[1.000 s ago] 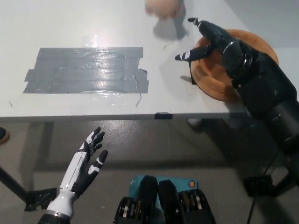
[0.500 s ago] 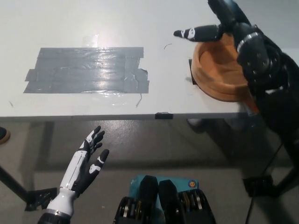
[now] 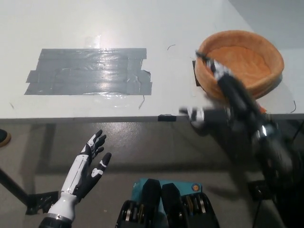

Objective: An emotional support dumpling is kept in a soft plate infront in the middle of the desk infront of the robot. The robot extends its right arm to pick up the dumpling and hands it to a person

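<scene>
No legible writing. White desk [image 3: 95, 23], grey tape patch [image 3: 90, 71] at centre-left, orange soft plate [image 3: 242, 61] at right w/ nothing in it. Dumpling not in view. Right hand [image 3: 223, 102] blurred at desk edge, fingers spread, holding nothing. Left hand [image 3: 88, 166] low over grey floor [image 3: 142, 152], fingers apart.

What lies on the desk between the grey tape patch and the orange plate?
Bare white desk separates the tape patch from the soft plate, in the head view.
</scene>
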`<state>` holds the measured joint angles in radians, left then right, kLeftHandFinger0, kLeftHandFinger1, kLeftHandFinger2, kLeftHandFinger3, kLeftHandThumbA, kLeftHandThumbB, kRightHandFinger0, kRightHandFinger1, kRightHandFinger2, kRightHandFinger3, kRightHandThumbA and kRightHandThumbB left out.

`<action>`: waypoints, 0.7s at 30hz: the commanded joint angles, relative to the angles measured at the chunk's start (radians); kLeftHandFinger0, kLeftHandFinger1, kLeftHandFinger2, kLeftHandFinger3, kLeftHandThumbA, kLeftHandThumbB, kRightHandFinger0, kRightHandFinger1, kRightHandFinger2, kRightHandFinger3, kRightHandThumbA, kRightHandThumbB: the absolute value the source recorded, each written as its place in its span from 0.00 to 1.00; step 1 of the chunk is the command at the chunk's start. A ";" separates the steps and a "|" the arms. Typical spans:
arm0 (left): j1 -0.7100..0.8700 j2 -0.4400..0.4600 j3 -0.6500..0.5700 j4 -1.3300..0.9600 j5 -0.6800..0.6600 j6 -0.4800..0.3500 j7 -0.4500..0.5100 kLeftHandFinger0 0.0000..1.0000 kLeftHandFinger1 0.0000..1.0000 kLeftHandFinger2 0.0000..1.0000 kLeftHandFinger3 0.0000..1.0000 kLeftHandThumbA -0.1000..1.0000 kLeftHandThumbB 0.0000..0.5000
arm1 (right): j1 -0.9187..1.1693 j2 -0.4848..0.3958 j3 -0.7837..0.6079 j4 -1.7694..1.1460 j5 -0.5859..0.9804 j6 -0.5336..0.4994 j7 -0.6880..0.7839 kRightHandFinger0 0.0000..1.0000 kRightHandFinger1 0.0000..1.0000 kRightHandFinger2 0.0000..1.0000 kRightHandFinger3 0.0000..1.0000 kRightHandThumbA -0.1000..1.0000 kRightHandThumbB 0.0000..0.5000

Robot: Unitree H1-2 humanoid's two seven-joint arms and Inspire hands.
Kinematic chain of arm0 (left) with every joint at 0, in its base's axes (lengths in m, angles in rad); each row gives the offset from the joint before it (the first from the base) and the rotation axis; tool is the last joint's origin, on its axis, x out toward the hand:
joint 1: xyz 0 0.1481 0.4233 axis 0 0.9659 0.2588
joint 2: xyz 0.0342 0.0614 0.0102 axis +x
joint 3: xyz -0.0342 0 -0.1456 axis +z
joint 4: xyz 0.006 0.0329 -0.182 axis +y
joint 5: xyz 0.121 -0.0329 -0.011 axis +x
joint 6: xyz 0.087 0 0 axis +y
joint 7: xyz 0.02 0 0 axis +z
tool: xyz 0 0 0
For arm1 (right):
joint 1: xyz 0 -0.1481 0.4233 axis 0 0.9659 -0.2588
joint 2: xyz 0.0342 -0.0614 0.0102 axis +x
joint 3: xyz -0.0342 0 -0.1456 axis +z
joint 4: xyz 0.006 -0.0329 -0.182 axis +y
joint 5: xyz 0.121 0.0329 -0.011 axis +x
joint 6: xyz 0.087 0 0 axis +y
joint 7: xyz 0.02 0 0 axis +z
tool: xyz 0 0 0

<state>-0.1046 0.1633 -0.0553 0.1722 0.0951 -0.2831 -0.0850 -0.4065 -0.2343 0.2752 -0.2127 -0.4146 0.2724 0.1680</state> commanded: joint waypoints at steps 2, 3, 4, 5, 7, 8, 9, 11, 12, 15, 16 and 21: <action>-0.036 0.021 -0.007 -0.015 -0.011 -0.036 -0.027 0.98 1.00 1.00 1.00 0.81 0.62 | 0.233 0.012 -0.069 -0.212 0.141 -0.165 -0.044 1.00 1.00 1.00 1.00 0.94 0.71; -0.035 0.020 -0.008 -0.013 -0.010 -0.039 -0.026 0.98 1.00 1.00 1.00 0.81 0.61 | 0.252 0.013 -0.071 -0.183 0.148 -0.187 -0.045 1.00 1.00 1.00 1.00 0.94 0.70; -0.033 0.018 -0.009 -0.013 -0.009 -0.042 -0.025 0.98 1.00 1.00 1.00 0.81 0.61 | 0.268 0.016 -0.076 -0.159 0.153 -0.199 -0.042 1.00 1.00 1.00 1.00 0.95 0.71; -0.030 0.017 -0.009 -0.014 -0.008 -0.041 -0.025 0.98 1.00 1.00 1.00 0.81 0.61 | 0.283 0.018 -0.078 -0.125 0.151 -0.224 -0.045 1.00 1.00 1.00 1.00 0.97 0.72; -0.029 0.016 -0.008 -0.014 -0.005 -0.041 -0.024 0.98 1.00 1.00 1.00 0.81 0.61 | 0.293 0.025 -0.085 -0.075 0.162 -0.272 -0.051 1.00 1.00 1.00 1.00 0.95 0.68; -0.027 0.015 -0.008 -0.015 -0.005 -0.038 -0.024 0.98 1.00 1.00 1.00 0.81 0.61 | 0.302 0.031 -0.085 -0.038 0.156 -0.291 -0.060 1.00 1.00 1.00 1.00 0.94 0.67; -0.023 0.014 -0.008 -0.017 -0.005 -0.035 -0.024 0.98 1.00 1.00 1.00 0.81 0.61 | 0.310 0.035 -0.086 -0.004 0.151 -0.308 -0.068 1.00 1.00 1.00 1.00 0.94 0.66; -0.023 0.014 -0.010 -0.012 0.000 -0.044 -0.022 0.97 1.00 1.00 1.00 0.81 0.61 | 0.312 0.042 -0.089 0.058 0.148 -0.315 -0.070 1.00 1.00 1.00 1.00 0.94 0.68; -0.021 0.015 -0.009 -0.013 -0.001 -0.044 -0.021 0.97 1.00 1.00 1.00 0.81 0.60 | 0.312 0.044 -0.090 0.080 0.149 -0.325 -0.069 1.00 1.00 1.00 1.00 0.92 0.67; -0.029 0.010 -0.008 -0.005 0.000 -0.048 -0.016 0.97 1.00 1.00 1.00 0.80 0.61 | 0.306 0.046 -0.098 0.117 0.143 -0.315 -0.067 1.00 1.00 1.00 1.00 0.89 0.68; -0.029 0.011 -0.008 -0.007 0.001 -0.047 -0.015 0.97 1.00 1.00 1.00 0.81 0.61 | 0.304 0.046 -0.098 0.129 0.141 -0.321 -0.066 1.00 1.00 1.00 1.00 0.87 0.67; -0.022 0.010 -0.007 -0.013 0.000 -0.042 -0.015 0.96 1.00 1.00 1.00 0.80 0.62 | 0.298 0.047 -0.097 0.180 0.135 -0.346 -0.063 1.00 1.00 1.00 1.00 0.87 0.66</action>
<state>-0.1137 0.1655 -0.0598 0.1741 0.0952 -0.2919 -0.0946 -0.0894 -0.1931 0.1927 -0.0466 -0.2979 0.0110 0.1337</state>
